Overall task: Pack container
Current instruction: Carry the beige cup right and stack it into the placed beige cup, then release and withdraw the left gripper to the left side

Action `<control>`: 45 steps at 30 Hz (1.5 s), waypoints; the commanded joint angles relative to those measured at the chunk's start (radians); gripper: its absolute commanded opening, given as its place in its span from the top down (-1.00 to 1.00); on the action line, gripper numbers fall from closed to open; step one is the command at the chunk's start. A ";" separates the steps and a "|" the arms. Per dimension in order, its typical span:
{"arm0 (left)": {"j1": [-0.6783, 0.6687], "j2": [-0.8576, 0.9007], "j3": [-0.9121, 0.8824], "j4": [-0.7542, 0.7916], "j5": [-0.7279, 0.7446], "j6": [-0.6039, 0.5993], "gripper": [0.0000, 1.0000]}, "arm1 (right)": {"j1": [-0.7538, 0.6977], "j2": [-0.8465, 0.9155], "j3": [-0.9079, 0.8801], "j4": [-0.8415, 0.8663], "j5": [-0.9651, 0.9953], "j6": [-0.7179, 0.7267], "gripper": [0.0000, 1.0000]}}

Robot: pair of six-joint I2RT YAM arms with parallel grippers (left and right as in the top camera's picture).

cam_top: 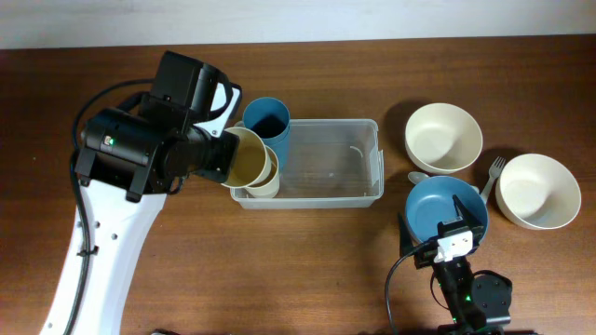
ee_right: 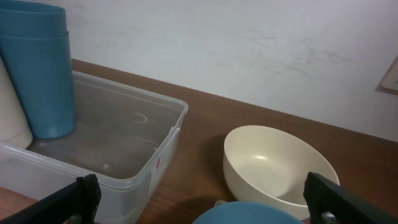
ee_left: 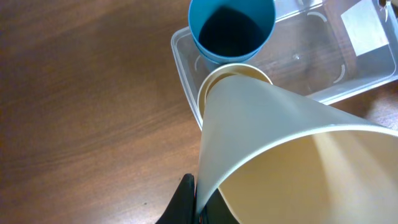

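Observation:
The clear plastic container (cam_top: 354,126) lies mid-table. At its left end stand a blue cup (cam_top: 267,121) and a cream cup (cam_top: 266,182). My left gripper (cam_top: 222,154) is shut on the rim of a second cream cup (cam_top: 244,156), tilted with its base over the standing cream cup. In the left wrist view the held cup (ee_left: 280,143) fills the lower right of the frame, the gripper (ee_left: 200,202) pinches its wall, and the container (ee_left: 311,68) lies beyond. My right gripper (cam_top: 444,219) hangs open over a blue bowl (cam_top: 433,200), nothing between its fingers (ee_right: 336,199).
Two cream bowls (cam_top: 443,137) (cam_top: 537,191) sit right of the container, with a white fork (cam_top: 491,175) between them and a spoon (cam_top: 416,177) by the blue bowl. A white wall (ee_right: 249,50) rises behind the table's far edge.

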 commanded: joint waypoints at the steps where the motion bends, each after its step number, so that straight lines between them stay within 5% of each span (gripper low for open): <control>1: -0.004 -0.001 0.018 0.013 -0.010 0.014 0.97 | 0.005 -0.008 -0.007 -0.003 0.008 0.004 -0.98; 16: -0.005 0.040 0.018 0.019 -0.006 0.014 0.48 | 0.005 -0.008 -0.007 -0.003 0.008 0.004 -0.98; 30: -0.003 0.047 0.019 0.061 -0.015 0.003 0.42 | 0.005 -0.008 -0.007 -0.003 0.008 0.004 -0.98; 34: 0.030 0.034 0.019 0.070 -0.147 -0.136 0.35 | 0.005 -0.008 -0.007 -0.003 0.008 0.004 -0.98; 36: 0.071 0.021 0.019 0.082 -0.190 -0.199 0.25 | 0.005 -0.008 -0.007 -0.003 0.008 0.004 -0.98; 38: 0.122 0.011 0.019 0.100 -0.197 -0.243 -0.18 | 0.005 -0.008 -0.007 -0.003 0.008 0.004 -0.98; 40: 0.195 0.010 0.019 0.122 -0.197 -0.268 -0.86 | 0.005 -0.008 -0.007 -0.003 0.008 0.004 -0.98; 41: 0.267 0.015 0.018 0.142 -0.197 -0.281 -1.00 | 0.005 -0.008 -0.007 -0.003 0.008 0.004 -0.98; 45: 0.410 0.044 0.018 0.172 -0.197 -0.340 -0.99 | 0.005 -0.008 -0.007 -0.003 0.008 0.004 -0.98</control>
